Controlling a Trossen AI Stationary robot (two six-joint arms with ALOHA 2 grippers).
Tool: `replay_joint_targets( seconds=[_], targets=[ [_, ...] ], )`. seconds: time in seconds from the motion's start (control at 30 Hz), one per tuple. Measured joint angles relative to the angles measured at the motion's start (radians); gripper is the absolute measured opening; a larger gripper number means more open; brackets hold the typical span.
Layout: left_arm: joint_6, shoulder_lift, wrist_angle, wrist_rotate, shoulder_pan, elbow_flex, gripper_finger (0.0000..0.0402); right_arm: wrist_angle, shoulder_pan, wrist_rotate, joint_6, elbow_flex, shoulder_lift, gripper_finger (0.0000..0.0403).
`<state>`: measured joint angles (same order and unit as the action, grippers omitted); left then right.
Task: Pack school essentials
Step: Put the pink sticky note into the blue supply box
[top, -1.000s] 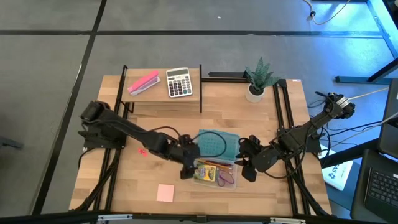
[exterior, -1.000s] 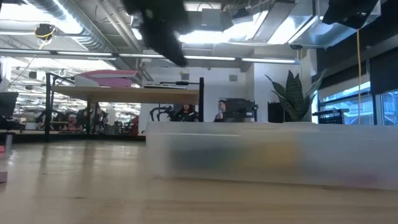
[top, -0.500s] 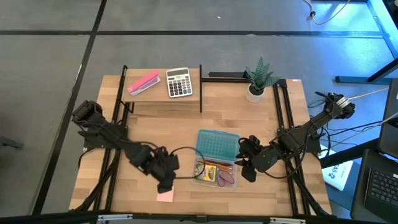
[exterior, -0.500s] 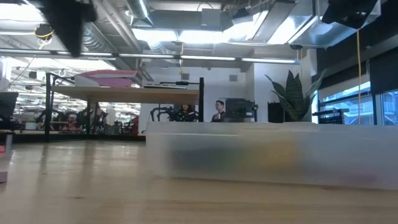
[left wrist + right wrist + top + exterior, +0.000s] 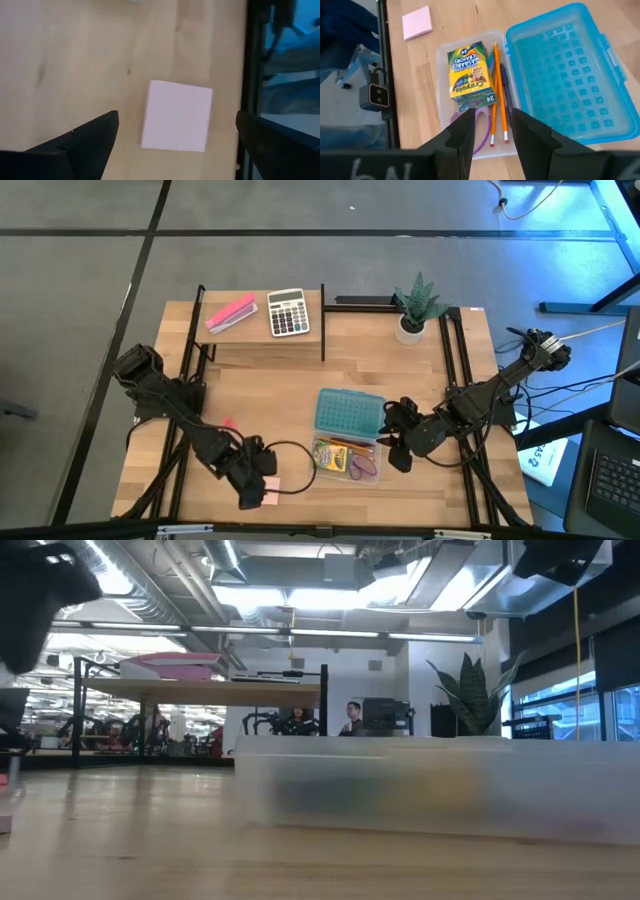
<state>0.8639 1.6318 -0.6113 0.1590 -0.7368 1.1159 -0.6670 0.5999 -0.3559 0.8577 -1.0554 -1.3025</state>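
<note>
Your left gripper (image 5: pixel 172 137) hangs over the notepad (image 5: pixel 177 116) near the desk (image 5: pixel 75 65) edge, jaws wide, empty.

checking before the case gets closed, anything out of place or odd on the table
Nothing is spilled or damaged. Two things are still outside the open pencil case: the pink notepad near the table's front edge, under the open left pincer, and a tiny red piece lying alone. The crayon box, pencils and scissors are already inside.
</note>
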Motion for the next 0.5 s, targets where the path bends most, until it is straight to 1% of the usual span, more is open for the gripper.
replay_joint_targets(
  seconds=[0.1,0.33,0.43,0.5],
  targets=[
    [-0.002,0.003,0.058,0.0,-0.021,-0.014,0.0395,0.039,0.0,0.029,-0.091,0.0,0.0,0.0129],
    [-0.01,0.057,0.095,0.033,-0.072,-0.017,0.0395,0.182,0.004,0.089,-0.309,0.0,0.0,0.0129],
    [-0.009,0.094,0.116,0.04,-0.092,-0.017,0.0395,0.225,0.003,0.122,-0.364,0.0,0.0,0.0129],
    [-0.005,0.115,0.114,0.041,-0.102,-0.017,0.0395,0.242,0.004,0.122,-0.371,0.0,0.0,0.0129]
  ],
)
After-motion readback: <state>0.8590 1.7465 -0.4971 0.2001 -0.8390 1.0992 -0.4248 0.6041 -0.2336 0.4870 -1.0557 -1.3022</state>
